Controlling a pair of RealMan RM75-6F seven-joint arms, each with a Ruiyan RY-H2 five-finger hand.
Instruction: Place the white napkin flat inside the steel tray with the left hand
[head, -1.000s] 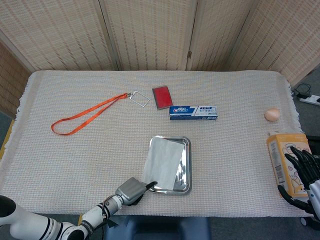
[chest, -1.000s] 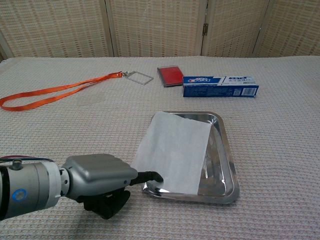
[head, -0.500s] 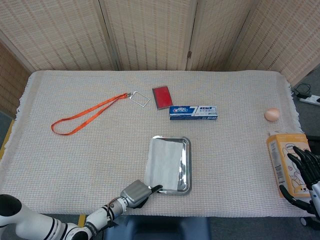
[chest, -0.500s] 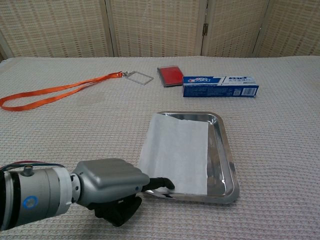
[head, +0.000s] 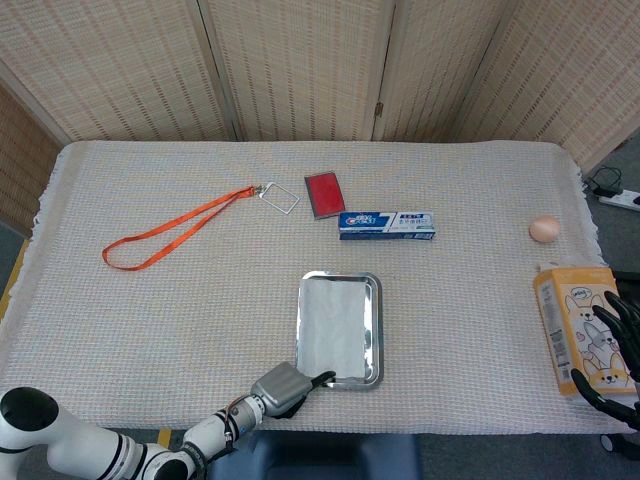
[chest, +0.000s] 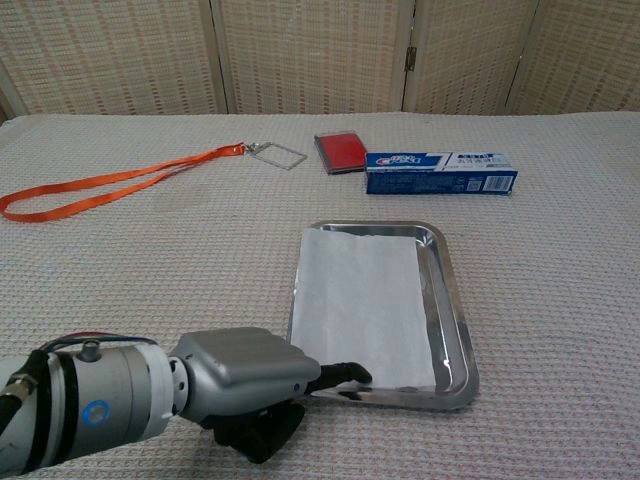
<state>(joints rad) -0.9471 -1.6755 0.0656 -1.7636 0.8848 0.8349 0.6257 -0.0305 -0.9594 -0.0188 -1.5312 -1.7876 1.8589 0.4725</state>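
Low at the near edge of the table, the left hand (chest: 250, 385) is reaching in from the left, its silver back facing up and its forearm lying almost level with the woven tablecloth (head: 200, 310). One dark fingertip (chest: 352, 374) is extending to the right and meeting the near edge of the white napkin (chest: 365, 300), right at the near rim of the steel tray (chest: 452, 300). Whether that finger is pinching the paper against a thumb underneath or only touching it cannot be told; the other fingers are curling under the palm, out of sight. In the head view the same hand (head: 285, 385) is sitting just off the tray's near left corner.

The napkin (head: 335, 325) is lying flat inside the tray (head: 375, 330), covering most of its floor and leaving a strip of bare steel along the right side.

At the far right edge, the right hand (head: 618, 360) is hovering above an orange carton with a cartoon print (head: 575, 325), its dark fingers spread apart and holding nothing.

Beyond the tray, a blue toothpaste box (chest: 440, 172) is lying crosswise, with a red card holder (chest: 340, 150) just to its left and an orange lanyard (chest: 110, 182) trailing away to the left. An egg (head: 543, 229) is sitting near the right edge.
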